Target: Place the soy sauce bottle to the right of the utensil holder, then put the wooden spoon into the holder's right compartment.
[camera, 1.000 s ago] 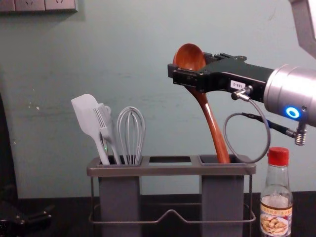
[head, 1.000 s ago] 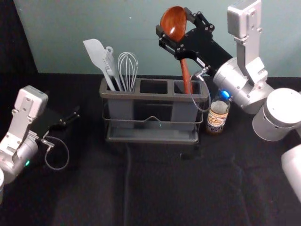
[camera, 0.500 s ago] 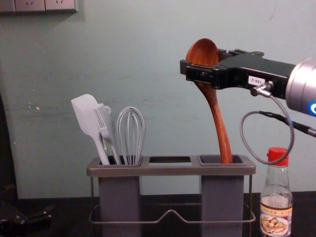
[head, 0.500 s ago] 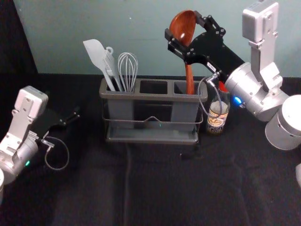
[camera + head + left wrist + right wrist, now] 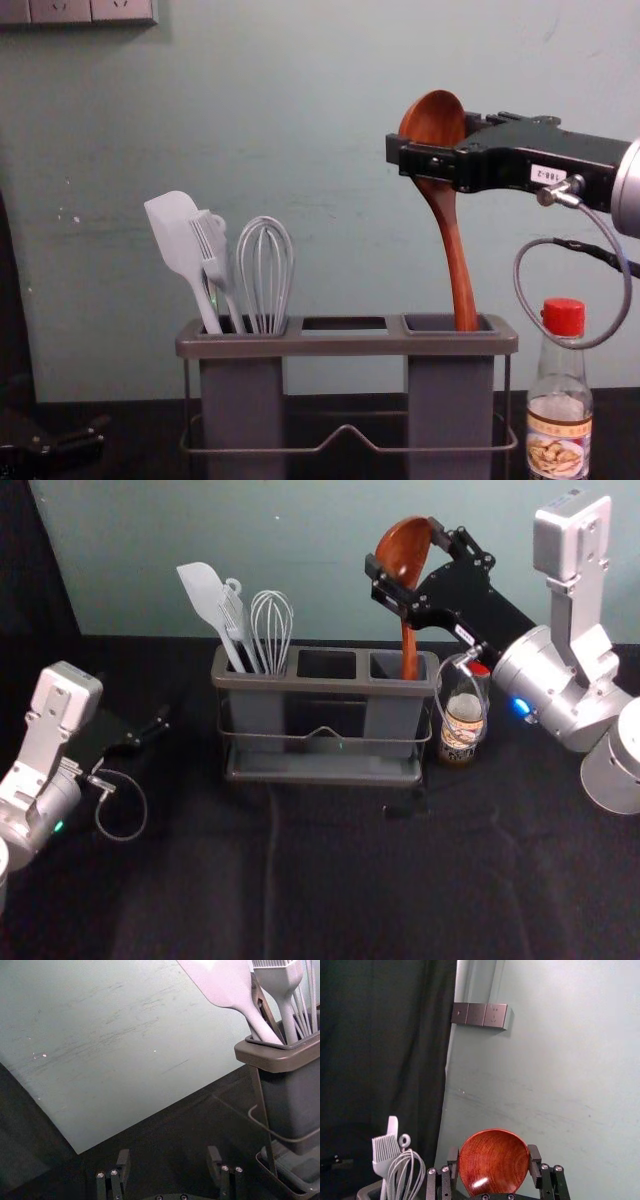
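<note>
Wooden spoon [image 5: 449,220] pinched between fingers of the right gripper [image 5: 493,1155], watch for snagging on the right compartment [image 5: 450,410] below them if lowered askew, left gripper [image 5: 169,1154] gaping well to their left.

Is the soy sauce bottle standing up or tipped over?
Standing up: the bottle's red cap is on top, above its label.

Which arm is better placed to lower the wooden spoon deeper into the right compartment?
The right arm, I judge: the right gripper, above the holder, grips the wooden spoon by its bowl, with the handle tip inside the right compartment. The left gripper is open and empty, beyond the holder's left end.
</note>
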Available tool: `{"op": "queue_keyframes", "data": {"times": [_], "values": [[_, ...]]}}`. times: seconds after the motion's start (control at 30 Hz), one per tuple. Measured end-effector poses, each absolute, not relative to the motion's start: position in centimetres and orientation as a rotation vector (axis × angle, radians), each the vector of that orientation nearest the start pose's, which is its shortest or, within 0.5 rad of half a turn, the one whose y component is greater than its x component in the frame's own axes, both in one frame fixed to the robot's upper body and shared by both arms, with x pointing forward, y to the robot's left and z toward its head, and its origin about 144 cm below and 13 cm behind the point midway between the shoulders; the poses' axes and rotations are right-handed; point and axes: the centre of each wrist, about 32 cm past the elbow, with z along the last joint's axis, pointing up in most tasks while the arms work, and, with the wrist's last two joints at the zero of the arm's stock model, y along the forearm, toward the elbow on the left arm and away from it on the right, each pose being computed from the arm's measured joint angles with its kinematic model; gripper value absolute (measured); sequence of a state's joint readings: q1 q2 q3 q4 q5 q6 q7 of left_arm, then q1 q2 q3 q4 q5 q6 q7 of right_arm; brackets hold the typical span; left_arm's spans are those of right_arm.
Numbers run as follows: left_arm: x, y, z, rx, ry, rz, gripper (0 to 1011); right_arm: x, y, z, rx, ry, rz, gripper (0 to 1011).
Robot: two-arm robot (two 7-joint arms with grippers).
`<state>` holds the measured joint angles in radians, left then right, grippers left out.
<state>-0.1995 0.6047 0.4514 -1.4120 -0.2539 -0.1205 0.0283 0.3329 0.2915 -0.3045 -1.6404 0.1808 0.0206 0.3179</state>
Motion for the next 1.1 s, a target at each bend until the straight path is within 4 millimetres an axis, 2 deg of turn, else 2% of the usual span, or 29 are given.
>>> {"op": "queue_keyframes", "data": {"times": [0.7, 1.1], "values": [[48.9, 31.0, 114.0, 0.305, -0.285, 1.248, 1005, 52.7, -21.1, 124.8, 0.052, -0.297, -0.953, 839], [48.9, 31.0, 114.0, 0.304, -0.285, 1.248, 1005, 51.9, -21.2, 123.3, 0.045, -0.253, -0.954, 839]]}}
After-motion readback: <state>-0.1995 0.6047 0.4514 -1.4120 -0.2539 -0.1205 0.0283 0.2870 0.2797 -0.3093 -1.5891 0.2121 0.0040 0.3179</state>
